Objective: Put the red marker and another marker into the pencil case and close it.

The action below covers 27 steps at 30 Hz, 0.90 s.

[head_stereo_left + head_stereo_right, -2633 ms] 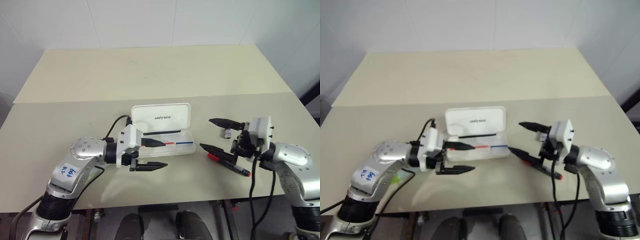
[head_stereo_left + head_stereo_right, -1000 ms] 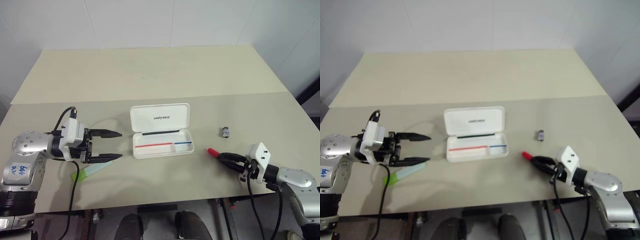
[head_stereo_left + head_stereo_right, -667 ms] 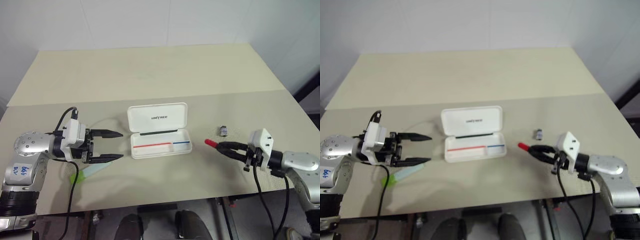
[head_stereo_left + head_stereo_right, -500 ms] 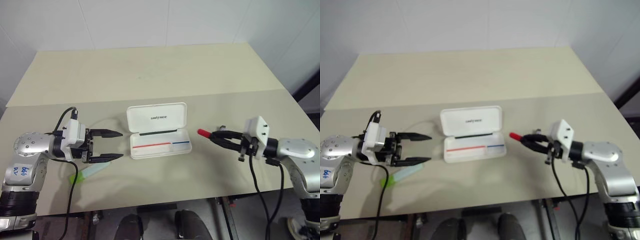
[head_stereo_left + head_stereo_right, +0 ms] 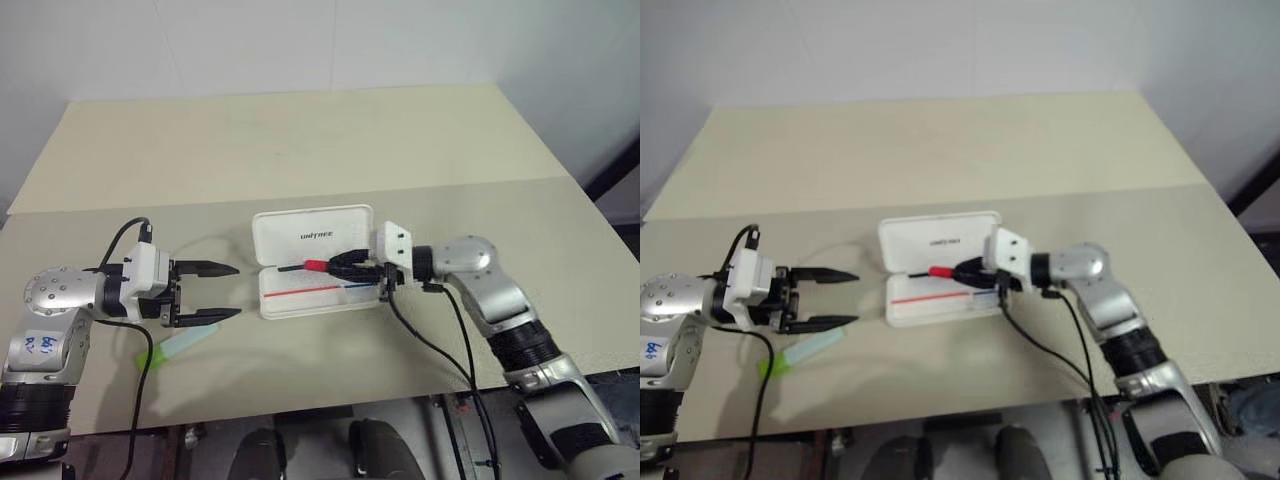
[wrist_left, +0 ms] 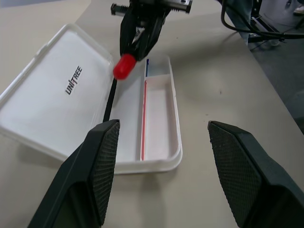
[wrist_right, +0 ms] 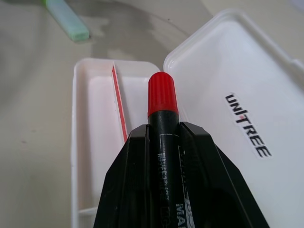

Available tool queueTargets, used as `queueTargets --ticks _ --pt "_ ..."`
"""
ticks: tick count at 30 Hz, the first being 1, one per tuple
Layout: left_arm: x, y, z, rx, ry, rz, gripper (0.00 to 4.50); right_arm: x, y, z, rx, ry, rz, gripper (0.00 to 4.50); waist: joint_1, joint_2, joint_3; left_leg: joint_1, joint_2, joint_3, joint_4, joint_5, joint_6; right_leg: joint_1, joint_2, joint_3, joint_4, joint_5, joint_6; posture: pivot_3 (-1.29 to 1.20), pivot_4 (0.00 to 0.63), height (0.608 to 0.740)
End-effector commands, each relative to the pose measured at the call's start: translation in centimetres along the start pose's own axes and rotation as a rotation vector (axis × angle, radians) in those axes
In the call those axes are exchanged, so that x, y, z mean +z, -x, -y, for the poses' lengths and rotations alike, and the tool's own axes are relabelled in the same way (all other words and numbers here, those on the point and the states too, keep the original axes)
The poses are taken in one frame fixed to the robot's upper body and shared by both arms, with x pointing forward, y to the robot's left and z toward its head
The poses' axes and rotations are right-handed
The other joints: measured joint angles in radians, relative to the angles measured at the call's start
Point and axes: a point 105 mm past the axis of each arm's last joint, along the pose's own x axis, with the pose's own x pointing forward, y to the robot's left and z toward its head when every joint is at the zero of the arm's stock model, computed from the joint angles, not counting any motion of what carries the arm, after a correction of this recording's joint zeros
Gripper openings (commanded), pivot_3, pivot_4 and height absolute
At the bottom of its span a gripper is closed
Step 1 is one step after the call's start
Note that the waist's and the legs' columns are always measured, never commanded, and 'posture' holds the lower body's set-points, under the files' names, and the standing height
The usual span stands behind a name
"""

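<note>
The pencil case (image 5: 318, 262) lies open on the counter (image 5: 300, 150), roughly midway between the two arms. Its lid, marked "UNITREE", is folded back flat on the far side of the tray. The tray is split by a divider into a long compartment and a shorter one at the end nearer the right arm. A thin red edge tops the lengthwise divider beside the long compartment. A thin blue edge (image 6: 147, 66) lies in line with it beside the shorter compartment. A dark strip runs along the hinge line between lid and tray.

The right gripper (image 5: 345, 266) has its fingers (image 7: 137, 175) clamped shut on the black barrel of the red marker (image 7: 162, 102). The red cap projects past the fingertips. The marker is held above the case, over the hinge side of the tray, pointing along the length of the case toward the left arm. The pictures do not settle whether it touches the case.

The left gripper (image 5: 225, 292) hangs beside the left end of the case, well apart from it. Its fingers (image 6: 99, 166) are spread wide and hold nothing.

The green highlighter (image 5: 180, 344) lies on the counter just beneath and in front of the left gripper, outside the case.
</note>
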Motion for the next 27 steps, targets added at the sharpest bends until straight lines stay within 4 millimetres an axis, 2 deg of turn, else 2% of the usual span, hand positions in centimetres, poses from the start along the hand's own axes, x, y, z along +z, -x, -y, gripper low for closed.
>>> queueTargets --ticks 1,9,14,20,24,27 --pt "0.7 0.4 0.1 0.015 -0.037 -0.005 3.17 0.9 -1.5 0.3 0.040 0.089 0.030 0.59 -0.002 0.000 0.000 0.000 0.000 0.001 0.000 0.000 0.000 -0.001 0.000 0.000 0.000 0.000 0.000 0.00 0.150 0.740" --pt "0.8 0.5 0.2 0.033 -0.035 -0.005 3.17 0.2 -2.6 0.7 0.073 0.138 0.011 0.59 -0.006 0.000 0.000 -0.003 0.001 0.012 0.002 0.000 0.000 -0.008 -0.001 0.001 0.005 0.000 0.000 0.00 0.150 0.740" --pt "0.9 0.4 0.2 0.039 -0.035 -0.003 3.17 0.9 -3.1 0.9 0.064 0.164 0.049 2.34 -0.022 -0.001 0.000 -0.003 0.002 0.013 0.002 0.000 0.000 -0.008 -0.001 0.001 0.007 0.000 0.000 0.00 0.150 0.740" --pt "0.9 0.3 0.3 0.046 -0.034 0.000 3.17 2.9 -3.1 1.1 0.044 0.153 0.144 4.47 -0.027 -0.001 0.000 -0.003 0.002 0.012 0.003 0.000 -0.001 -0.009 -0.001 0.002 0.008 0.000 0.000 0.00 0.150 0.740" --pt "0.8 0.4 0.5 0.055 -0.025 -0.001 3.17 5.1 -2.2 1.0 0.053 0.104 0.245 4.47 -0.026 -0.001 0.000 -0.003 0.007 0.011 0.003 0.000 -0.001 -0.009 0.000 0.002 0.008 0.000 0.000 0.00 0.150 0.740" --pt "0.8 0.5 0.7 0.061 -0.021 -0.004 3.17 6.1 -1.4 0.3 0.080 0.071 0.295 4.47 -0.025 -0.001 0.000 -0.003 0.008 0.011 0.003 -0.001 -0.001 -0.009 0.000 0.002 0.008 0.000 0.000 0.00 0.150 0.740"
